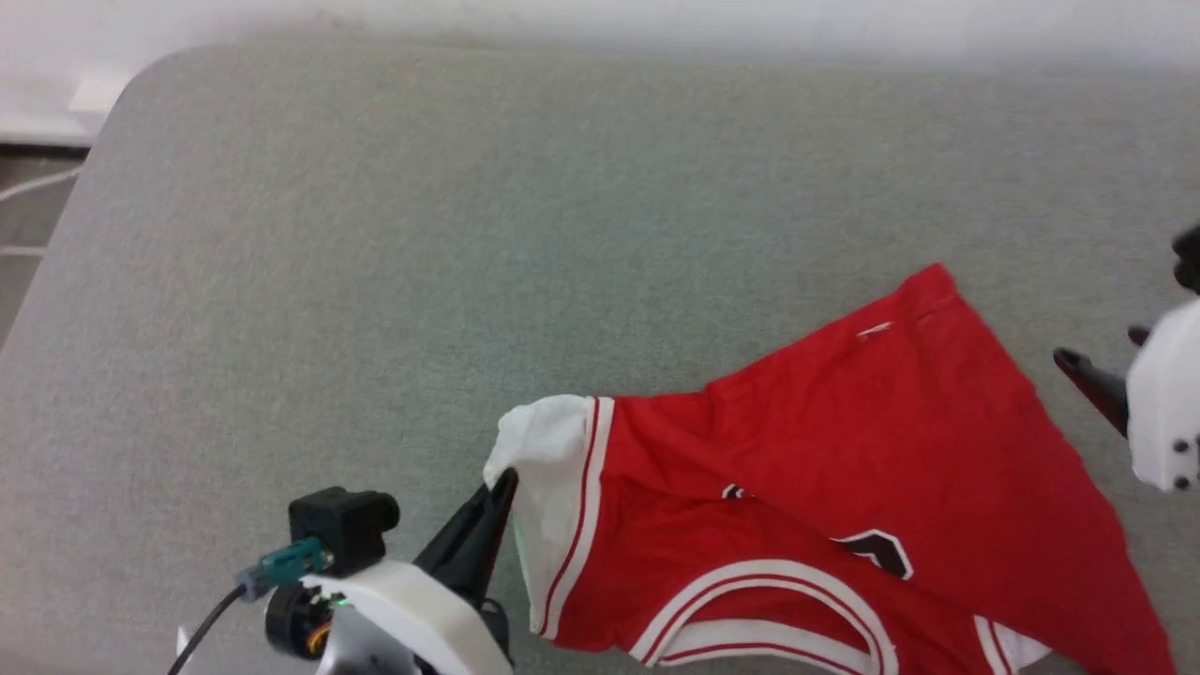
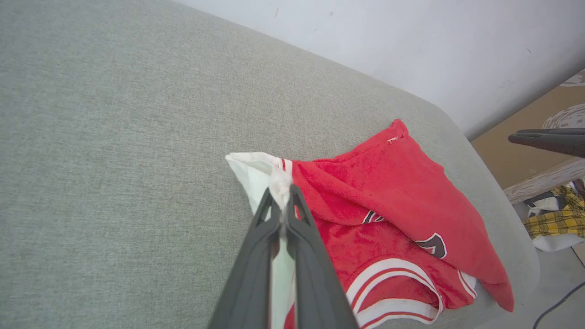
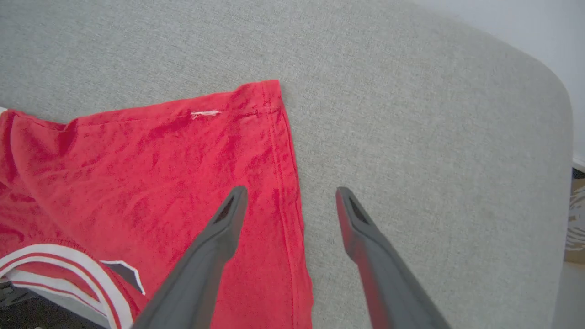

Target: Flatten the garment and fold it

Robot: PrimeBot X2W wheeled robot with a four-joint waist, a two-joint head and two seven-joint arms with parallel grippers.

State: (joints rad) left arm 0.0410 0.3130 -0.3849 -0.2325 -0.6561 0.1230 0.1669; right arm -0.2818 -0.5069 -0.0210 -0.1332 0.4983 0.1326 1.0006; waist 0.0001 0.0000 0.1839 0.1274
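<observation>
The left gripper [image 2: 281, 194] has its fingers [image 2: 251, 269] pressed together on the white sleeve [image 2: 253, 169] of the garment [image 2: 388, 183]. A fold of white cloth is pinched at the tips and runs back down the slit between them. Just past the tips, the sleeve's free end puffs up off the tabletop [image 2: 114, 137]. Right of these fingers is the sleeve's red-and-white striped trim, then the red body, lying crumpled. A loose red flap is draped across the body and hides most of the black, white-outlined print. The curved striped neckline lies nearer the robot than the fingertips, by the tabletop's near edge. The right gripper [image 3: 291, 194] has its fingers [image 3: 201, 260] spread wide with nothing between them. In its wrist view one finger shows in front of the red cloth and the other in front of bare grey fabric, with the garment's stitched side edge running up between them. Neither finger touches the cloth. Beyond these tips is the garment's far corner, with a small white mark [image 3: 205, 113] on the hem. In the head view, these tips sit just beside the garment's right edge. Well beyond the tabletop in the left wrist view are a pale wall [image 2: 411, 36] and a yellow plaid cloth [image 2: 555, 221] on the floor.
</observation>
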